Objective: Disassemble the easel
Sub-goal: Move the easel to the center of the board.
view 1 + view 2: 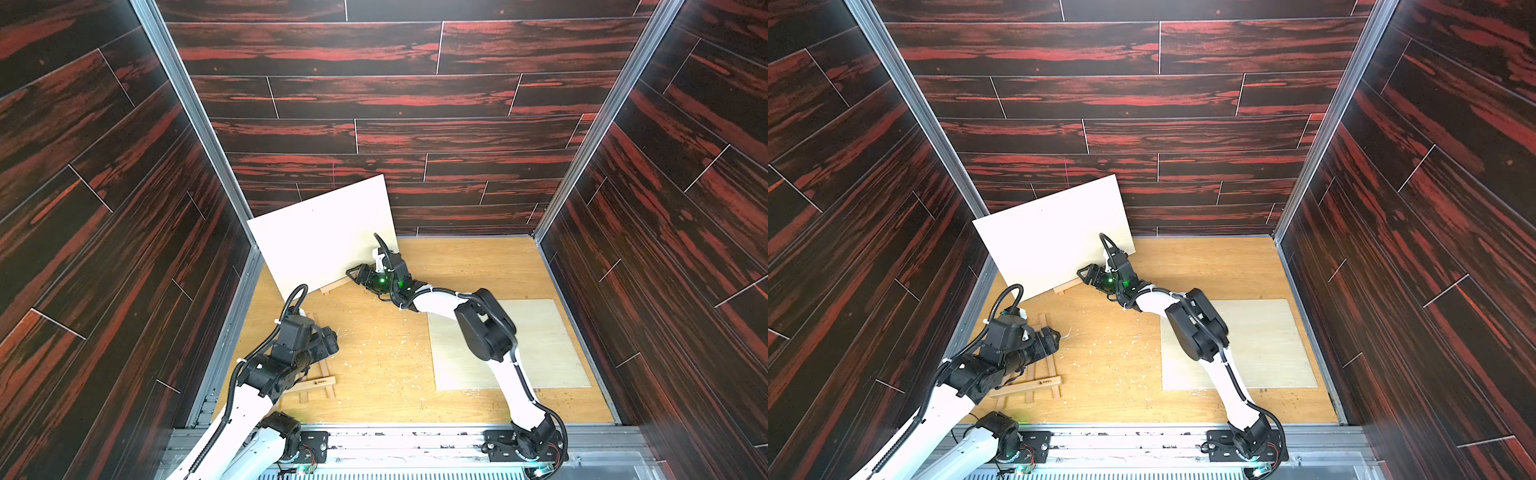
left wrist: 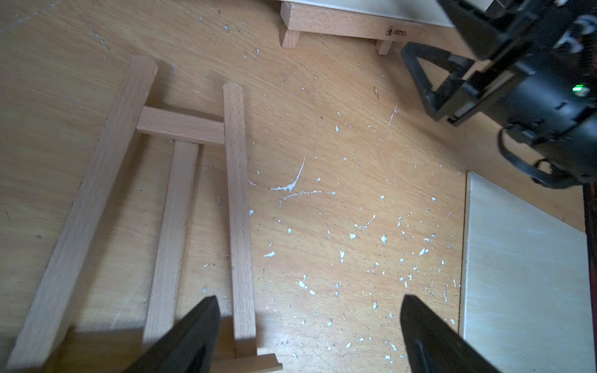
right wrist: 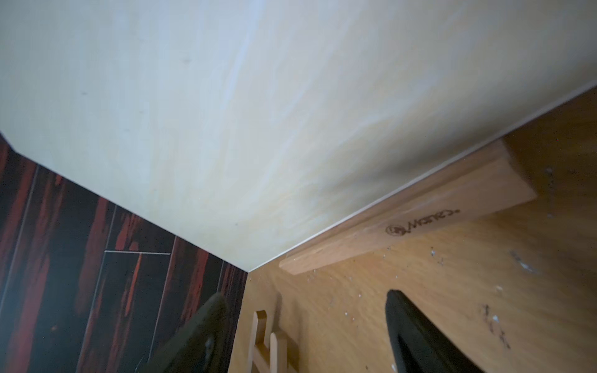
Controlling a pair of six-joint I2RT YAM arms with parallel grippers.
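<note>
A wooden easel frame [image 1: 320, 382] [image 1: 1042, 382] lies flat on the floor at the front left, its rails and crossbar plain in the left wrist view [image 2: 181, 126]. My left gripper [image 1: 332, 340] [image 2: 308, 300] hovers over it, open, with a rail, the crossbar's end and bare floor in view between the fingers. A second easel stands at the back left; its ledge [image 1: 336, 286] [image 3: 420, 213] carries a pale board [image 1: 320, 241] [image 3: 226, 113] leaning back. My right gripper [image 1: 353, 274] [image 3: 307, 295] is open, close to the board's lower right corner and apart from it.
Another pale board [image 1: 540, 332] [image 2: 523, 274] lies flat on the floor at the right, under the right arm. White flecks dot the wooden floor [image 1: 386, 353]. Dark panelled walls [image 1: 124, 208] close in the left, back and right sides.
</note>
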